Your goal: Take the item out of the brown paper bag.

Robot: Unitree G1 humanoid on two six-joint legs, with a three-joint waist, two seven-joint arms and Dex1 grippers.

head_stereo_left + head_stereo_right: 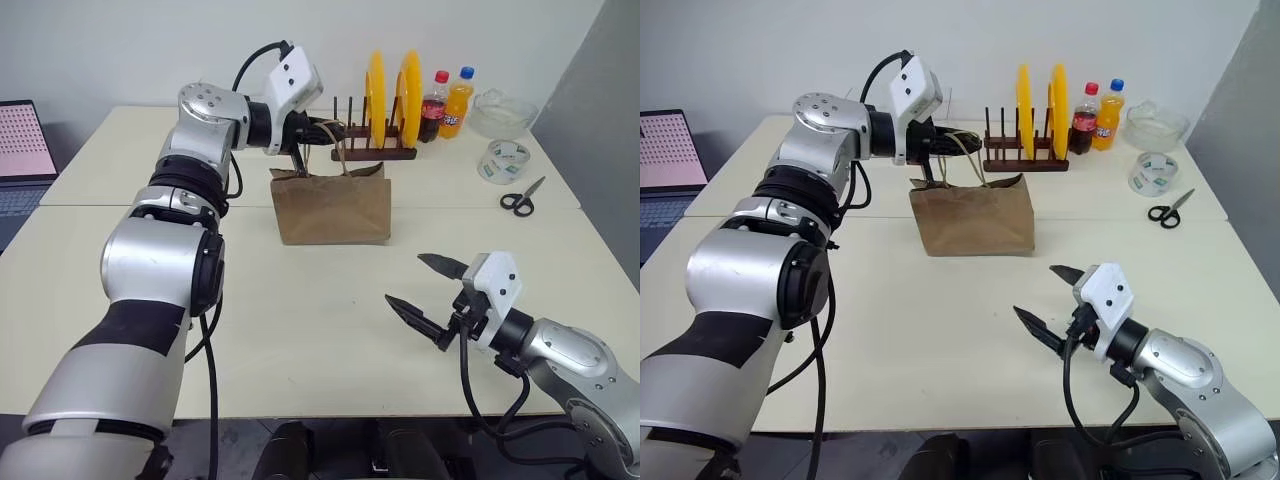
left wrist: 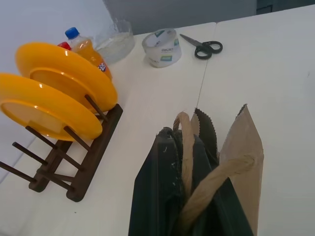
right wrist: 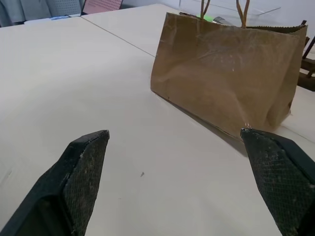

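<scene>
The brown paper bag (image 1: 331, 207) stands upright on the table (image 1: 300, 340), just in front of the plate rack (image 1: 372, 152) that holds two yellow plates (image 1: 409, 98); its mouth faces up, and its cord handles (image 2: 216, 184) rise toward the left gripper (image 1: 316, 137). That gripper's fingers are pressed together on the handles at the bag's rear edge, as the left wrist view shows, with tan cord caught between the black fingers; the right gripper (image 1: 429, 291) hovers low over the table, well in front of the bag, jaws spread wide and holding nothing.

The step in hand appears to be letting go of the handles with the left gripper while the free arm stays where it is; the item itself cannot be made out, save for a hint of green at the rim in the right wrist view. To do it well, the left arm probably ought to open its fingers enough to free the handles, without lifting the bag's base off the table; the right gripper should stay clear of the bag meanwhile; pushing against the front wall would likely crumple the paper or tip the bag toward the rack.
</scene>
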